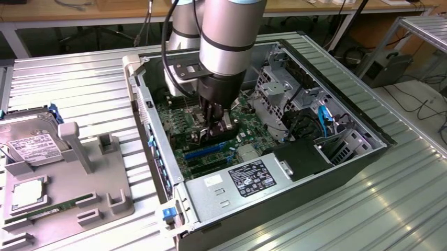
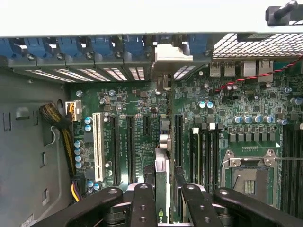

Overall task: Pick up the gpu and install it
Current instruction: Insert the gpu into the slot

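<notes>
**A:** Exterior view: what is logged?

**B:** An opened computer case is laid on its side on the ribbed metal worktop. The arm is reached down into it. The claw is placed low over the motherboard, just above the blue slots.

**A:** Claw state?

**B:** Clenched. A dark card, the gpu, is gripped between the fingers and held on edge close over the board. Whether it is seated in a slot cannot be told.

**A:** Anything else noted?

**B:** A labelled power supply is seen at the near end of the case. A grey fixture tray is set on the worktop at the exterior view's left, apart from the case. On it a hard drive, a processor and a memory stick are laid.

**A:** Wrist view?

**B:** The gpu is seen edge-on, pinched from both sides by the black fingers of the claw. It is held upright over the green motherboard and lined up with the long black expansion slots.

**A:** Neighbours?

**B:** A white PCI slot and a yellow-and-black cable bundle are found to one side of the card. The memory slots and the CPU socket are found to the other. Blue retention clips are lined along the case's rear wall. Contact between card and slot cannot be told.
</notes>
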